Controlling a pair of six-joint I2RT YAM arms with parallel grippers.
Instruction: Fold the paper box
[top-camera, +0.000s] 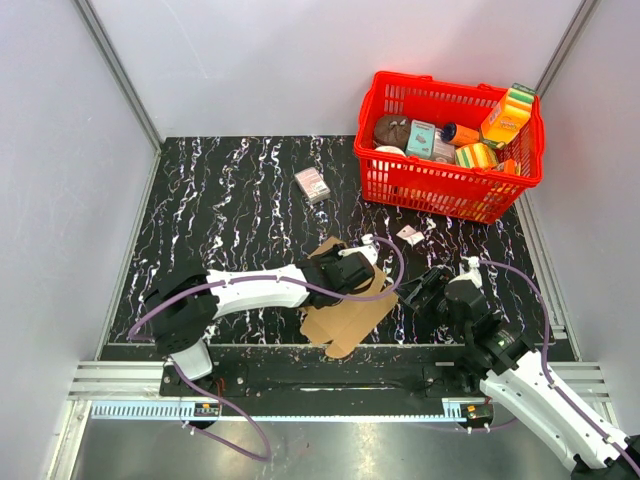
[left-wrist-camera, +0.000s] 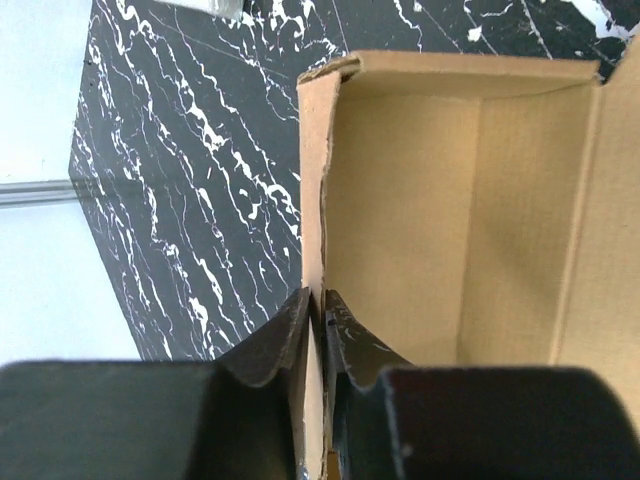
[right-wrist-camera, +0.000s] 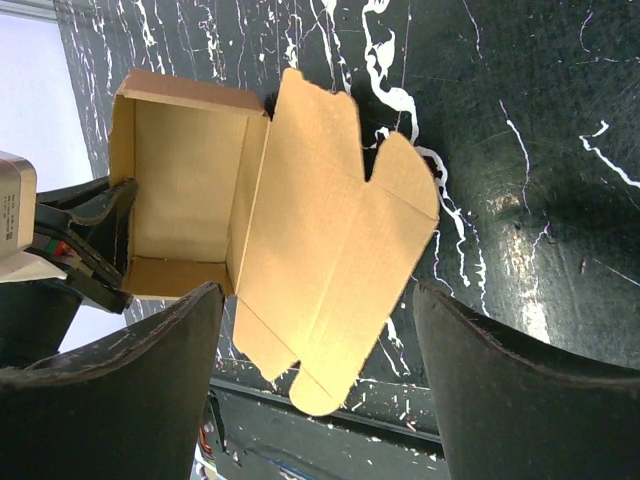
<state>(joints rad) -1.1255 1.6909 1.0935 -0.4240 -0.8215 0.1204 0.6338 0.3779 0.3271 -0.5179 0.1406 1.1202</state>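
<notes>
- One upright wall of the paper box (left-wrist-camera: 500, 200) is pinched between the nearly closed fingers of the left gripper (left-wrist-camera: 316, 305), and the half-formed tray opens just beyond them.
- The right gripper (right-wrist-camera: 318, 295) gapes wide and holds nothing, with the box's flat flaps lying ahead of it, untouched.
- The black marbled table (top-camera: 230, 200) lies beneath both grippers.

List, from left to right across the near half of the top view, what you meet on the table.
left arm's base → paper box → right gripper
</notes>
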